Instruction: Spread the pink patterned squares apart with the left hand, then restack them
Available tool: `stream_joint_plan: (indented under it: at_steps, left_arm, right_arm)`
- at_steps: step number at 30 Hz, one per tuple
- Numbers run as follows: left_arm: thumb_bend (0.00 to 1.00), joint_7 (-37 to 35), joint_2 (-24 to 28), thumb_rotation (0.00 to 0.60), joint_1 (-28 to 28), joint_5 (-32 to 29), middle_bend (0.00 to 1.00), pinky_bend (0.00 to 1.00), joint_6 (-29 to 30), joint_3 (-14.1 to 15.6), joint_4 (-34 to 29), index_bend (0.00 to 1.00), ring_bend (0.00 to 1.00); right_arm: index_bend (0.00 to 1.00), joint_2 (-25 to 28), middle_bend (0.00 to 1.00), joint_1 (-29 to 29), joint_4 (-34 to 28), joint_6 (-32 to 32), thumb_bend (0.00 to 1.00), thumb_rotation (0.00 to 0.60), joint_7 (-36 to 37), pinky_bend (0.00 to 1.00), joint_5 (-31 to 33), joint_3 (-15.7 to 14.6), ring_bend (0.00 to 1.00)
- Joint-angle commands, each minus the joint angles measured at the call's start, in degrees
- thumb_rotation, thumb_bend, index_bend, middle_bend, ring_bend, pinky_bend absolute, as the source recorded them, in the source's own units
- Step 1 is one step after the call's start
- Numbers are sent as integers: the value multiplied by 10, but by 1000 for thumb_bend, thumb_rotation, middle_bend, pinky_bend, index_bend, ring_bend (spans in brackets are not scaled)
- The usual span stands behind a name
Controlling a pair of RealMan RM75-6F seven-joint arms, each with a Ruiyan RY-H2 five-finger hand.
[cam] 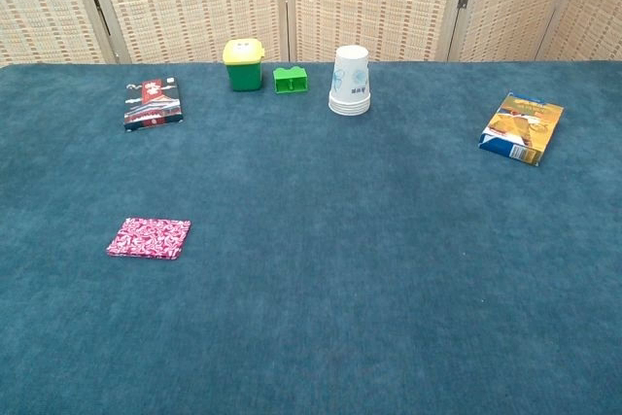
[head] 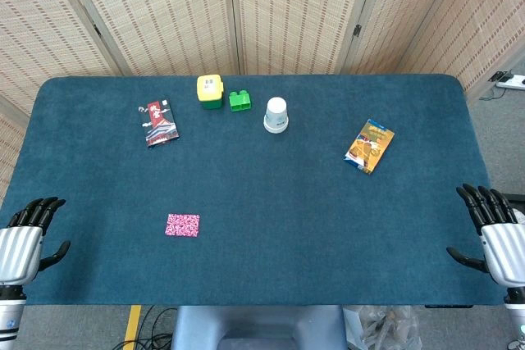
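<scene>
waiting at the table edge, both hands empty

resting on the blue felt table point(head: 271, 202) toward its near left part, the pink patterned squares point(head: 182, 225) lie as one neat stack; the chest view shows the same stack point(cam: 149, 237) flat on the cloth, with no separate pieces visible. how many squares it holds cannot be told.

the left hand point(head: 26, 239) sits at the near left corner of the table, fingers apart and stretched forward, thumb out to the side, holding nothing. it is well apart from the pink stack. the right hand point(head: 495, 231) sits at the near right corner in the same way, fingers spread, nothing in it. neither hand shows in the chest view.

along the far side stand a yellow-lidded green bin point(head: 210, 91), a green block point(head: 239, 101) just beside it, and a stack of white paper cups point(head: 276, 115) upside down a little further right. a red and dark packet point(head: 159, 122) lies flat to the left of the bin, and a blue and orange packet point(head: 370, 146) lies flat toward the right side. woven folding screens point(head: 287, 6) stand behind the table.
</scene>
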Motion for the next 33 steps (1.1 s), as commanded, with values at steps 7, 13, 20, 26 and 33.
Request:
stream_joint_plan:
  at_steps: [7,13,20,26,33]
  left_arm:
    - [278,-1,-1,600,2,5,205,284,-2,-1,2,215,174]
    - [278,-5,-2,600,-1,14,206,285,-3,-4,4,215,193]
    - [278,-11,5,600,-16,33,252,285,-27,0,6,216,237]
    - [278,-35,3,600,-47,71,367,572,-62,6,23,227,363]
    - [278,-44,9,600,-103,116,653,843,-139,22,24,240,599]
  right_arm:
    - [0,-1,105,1,-2,-3,91,600,-3,46,2,1,0]
    - [0,0,112,0,-4,2,92,600,-5,46,-1,2,0]
    - [0,5,116,-3,-10,12,91,600,-11,46,-3,5,0]
    - [0,6,119,-3,-14,15,92,600,-14,46,-6,6,0]
    - [0,7,120,-4,-16,17,91,600,-15,46,-6,7,3]
